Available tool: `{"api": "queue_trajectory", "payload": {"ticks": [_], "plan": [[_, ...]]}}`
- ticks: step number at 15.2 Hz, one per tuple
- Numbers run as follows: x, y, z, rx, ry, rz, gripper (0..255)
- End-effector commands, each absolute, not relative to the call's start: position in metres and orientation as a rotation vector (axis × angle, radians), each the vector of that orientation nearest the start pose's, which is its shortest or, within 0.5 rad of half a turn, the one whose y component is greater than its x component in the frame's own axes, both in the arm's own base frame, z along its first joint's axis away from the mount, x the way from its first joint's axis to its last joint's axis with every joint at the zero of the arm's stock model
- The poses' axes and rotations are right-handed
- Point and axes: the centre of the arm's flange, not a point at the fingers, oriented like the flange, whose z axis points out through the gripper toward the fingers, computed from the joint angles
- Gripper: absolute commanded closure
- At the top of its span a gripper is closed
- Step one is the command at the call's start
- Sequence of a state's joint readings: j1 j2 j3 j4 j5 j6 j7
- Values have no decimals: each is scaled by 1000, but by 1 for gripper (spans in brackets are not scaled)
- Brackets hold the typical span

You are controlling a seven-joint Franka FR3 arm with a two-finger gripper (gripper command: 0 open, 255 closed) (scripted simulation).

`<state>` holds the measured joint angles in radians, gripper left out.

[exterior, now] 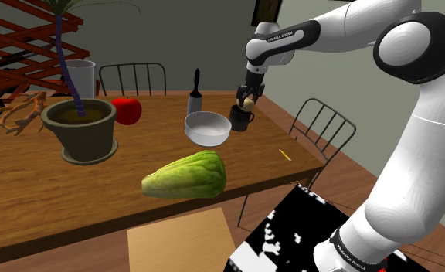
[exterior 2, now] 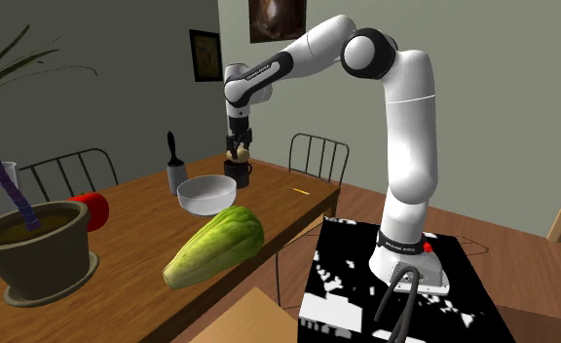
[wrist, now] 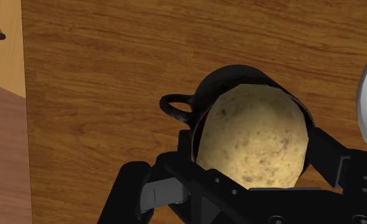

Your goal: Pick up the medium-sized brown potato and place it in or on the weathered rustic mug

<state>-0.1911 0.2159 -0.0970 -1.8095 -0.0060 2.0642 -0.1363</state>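
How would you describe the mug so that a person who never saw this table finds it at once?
On the wooden table, find the white bowl. Just to its right in the shoulder view stands the mug, under the gripper holding a potato. It is small, black, with one handle, unlike the wide white bowl.

The white arm (exterior 2: 405,127) stood upright from its lower joints, bent sharply at the elbow and stretched out level, with the wrist turned straight down. At its end the black gripper (exterior: 248,99) pointed downward, its two fingers (wrist: 329,156) clamped on either side of a speckled tan potato (wrist: 249,127) held between them.
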Motion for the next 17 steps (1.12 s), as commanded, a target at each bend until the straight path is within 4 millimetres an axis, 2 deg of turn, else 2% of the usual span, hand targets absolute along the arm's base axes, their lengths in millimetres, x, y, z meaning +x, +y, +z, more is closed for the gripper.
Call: {"api": "queue_trajectory", "payload": {"ticks": [1,5,9,17], "plan": [[597,-174,427,-3166,232,-53,0],[597,-174,427,-3166,232,-53,0],[595,-172,477,-3166,232,-53,0],[595,-172,477,-3166,232,-53,0]]}}
